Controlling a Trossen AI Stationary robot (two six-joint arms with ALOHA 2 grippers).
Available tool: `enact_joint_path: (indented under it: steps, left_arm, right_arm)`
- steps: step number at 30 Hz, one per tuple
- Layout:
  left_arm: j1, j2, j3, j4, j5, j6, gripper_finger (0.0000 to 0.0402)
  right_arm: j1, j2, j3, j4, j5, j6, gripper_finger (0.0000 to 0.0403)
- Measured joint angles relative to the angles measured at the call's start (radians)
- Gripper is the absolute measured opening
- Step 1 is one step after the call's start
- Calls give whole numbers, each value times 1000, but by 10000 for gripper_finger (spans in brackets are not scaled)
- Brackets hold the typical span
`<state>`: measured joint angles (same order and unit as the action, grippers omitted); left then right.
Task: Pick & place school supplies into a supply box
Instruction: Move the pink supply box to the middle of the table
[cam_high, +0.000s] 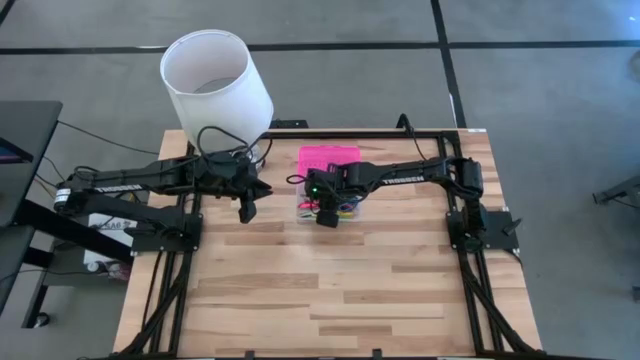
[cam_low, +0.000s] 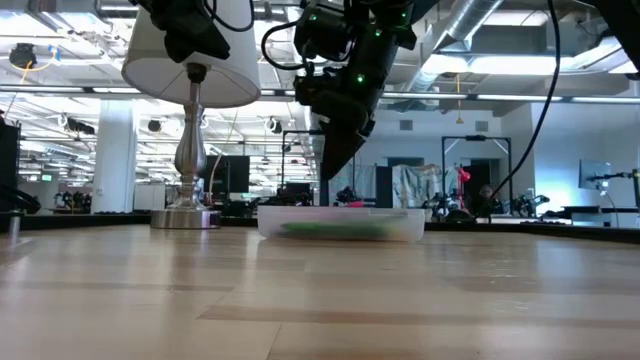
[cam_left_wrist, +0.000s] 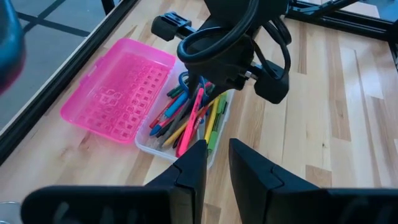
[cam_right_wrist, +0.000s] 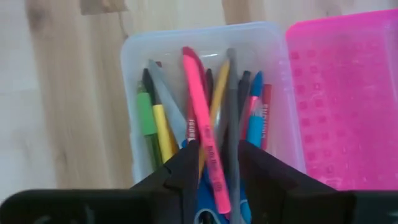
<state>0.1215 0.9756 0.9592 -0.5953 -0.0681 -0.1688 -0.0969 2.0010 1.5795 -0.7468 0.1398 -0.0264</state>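
High view: right gripper hung over the box, left gripper beside it, low view: box on table, left wrist: left fingers narrowly apart, empty, right wrist: right fingers parted astride a pink pen among supplies in the box.

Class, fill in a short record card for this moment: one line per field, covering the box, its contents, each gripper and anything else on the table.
supply box: clear base on the wooden table, pink lid open flat beside it
contents: school supplies lying inside the base, among them a pink pen, yellow and green ones, and blue ones
right gripper: above the open base, fingers apart around a pink pen
left gripper: beside the box, nothing in it, fingers slightly apart
also on table: white-shaded lamp at the far edge
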Motion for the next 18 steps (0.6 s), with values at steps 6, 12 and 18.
enact_joint_path:
  steps: [6,12,18]
  left_arm:
    - [0,0,0,0,0,1,61]
    - [0,0,0,-2,0,2,61]
    - [0,0,0,-20,0,2,61]
  right_arm:
    - [13,1,0,1,-88,0,102]
    - [15,22,2,19,-89,4,87]
    - [-26,51,5,50,-91,65,81]
